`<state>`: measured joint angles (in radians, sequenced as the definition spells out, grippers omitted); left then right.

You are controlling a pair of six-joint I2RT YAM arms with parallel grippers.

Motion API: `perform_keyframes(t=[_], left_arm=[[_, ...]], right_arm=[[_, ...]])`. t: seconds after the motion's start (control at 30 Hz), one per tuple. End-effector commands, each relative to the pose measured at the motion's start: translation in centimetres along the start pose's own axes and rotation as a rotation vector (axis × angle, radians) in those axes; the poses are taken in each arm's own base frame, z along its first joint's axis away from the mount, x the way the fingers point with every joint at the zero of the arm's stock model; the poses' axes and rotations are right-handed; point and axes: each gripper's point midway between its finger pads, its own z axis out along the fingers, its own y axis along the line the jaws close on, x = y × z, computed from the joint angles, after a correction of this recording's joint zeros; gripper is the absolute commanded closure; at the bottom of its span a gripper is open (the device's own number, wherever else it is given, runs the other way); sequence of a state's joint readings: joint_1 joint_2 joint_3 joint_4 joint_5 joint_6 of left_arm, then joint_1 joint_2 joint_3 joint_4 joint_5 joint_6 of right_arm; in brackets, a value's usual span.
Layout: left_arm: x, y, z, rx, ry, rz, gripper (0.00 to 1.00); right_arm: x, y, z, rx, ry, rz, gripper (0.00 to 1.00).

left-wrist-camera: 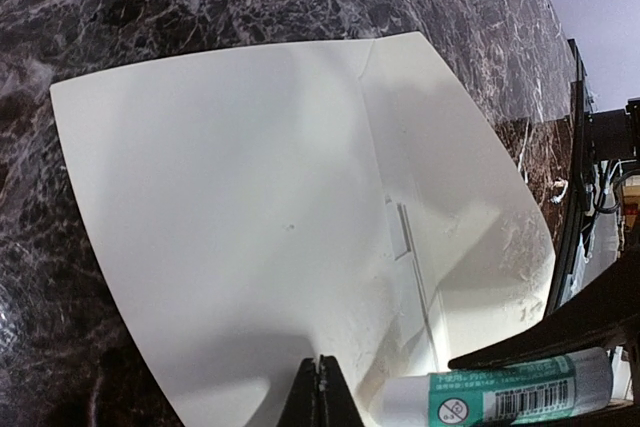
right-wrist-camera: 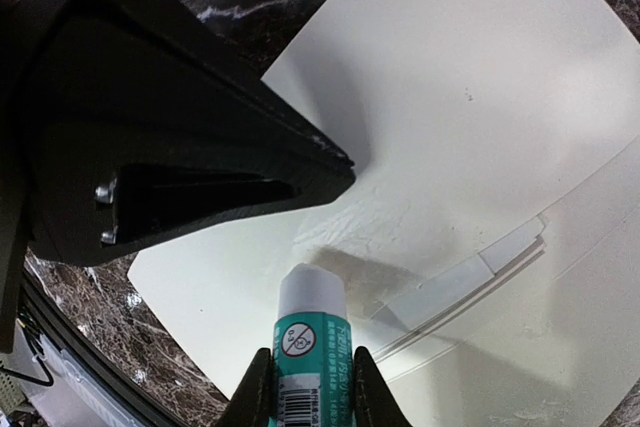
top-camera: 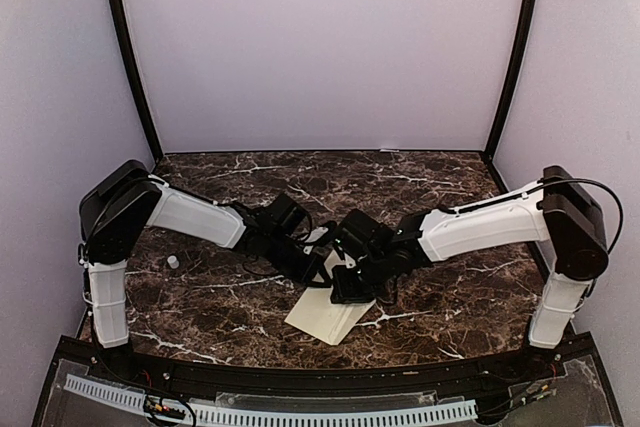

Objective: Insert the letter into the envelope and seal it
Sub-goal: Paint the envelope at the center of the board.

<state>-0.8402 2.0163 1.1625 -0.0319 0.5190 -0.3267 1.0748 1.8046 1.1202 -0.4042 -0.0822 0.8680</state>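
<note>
site: dark marble-patterned table (top-camera: 450, 187), pale lilac walls (top-camera: 320, 47) on three sides.
arms: both reached inward, wrists meeting over the near-centre of the table, above the cream paper.
envelope (left-wrist-camera: 230, 207): flat on the table near centre, skewed to the table edge, one corner pointing toward the arm bases. Partly covered by both wrists in the top view.
flap (left-wrist-camera: 450, 177): folded open, lying flat beside the envelope body, joined along a straight crease.
letter (right-wrist-camera: 465, 285): only a thin layered strip showing at the crease, at the envelope's mouth. Rest hidden, apparently inside. Cannot tell how far in.
left gripper (left-wrist-camera: 318, 387): pinched fully together, nothing between the fingers. Tips down at the envelope body close to its edge. Resting or just above, cannot tell.
right gripper (right-wrist-camera: 308, 387): narrow, clamped around a glue stick.
glue stick (right-wrist-camera: 308, 347): white tube with green label and barcode, uncapped, white tip pointing at the paper near the crease, just beside the left gripper's tip. Contact with the paper: cannot tell.
rough patch (left-wrist-camera: 520, 257): speckled, uneven surface along the flap's outer edge.
small white object (top-camera: 172, 261): alone on the table, left side, well apart from the paper. Too small to identify.
</note>
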Motion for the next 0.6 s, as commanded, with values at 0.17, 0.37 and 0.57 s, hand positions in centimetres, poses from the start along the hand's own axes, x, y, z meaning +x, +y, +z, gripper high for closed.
perform_keyframes(t=[0.17, 0.37, 0.57], left_arm=[[3.1, 2.7, 1.2, -0.075, 0.097, -0.061, 1.0], [3.1, 2.7, 1.2, -0.077, 0.099, -0.061, 1.0], [3.2, 2.8, 1.3, -0.079, 0.101, -0.063, 1.0]], right_arm=[[-0.9, -5.0, 0.7, 0.131, -0.007, 0.031, 1.0], [-1.4, -5.8, 0.5, 0.144, -0.019, 0.043, 1.0], [-1.1, -4.9, 0.6, 0.103, -0.002, 0.024, 1.0]])
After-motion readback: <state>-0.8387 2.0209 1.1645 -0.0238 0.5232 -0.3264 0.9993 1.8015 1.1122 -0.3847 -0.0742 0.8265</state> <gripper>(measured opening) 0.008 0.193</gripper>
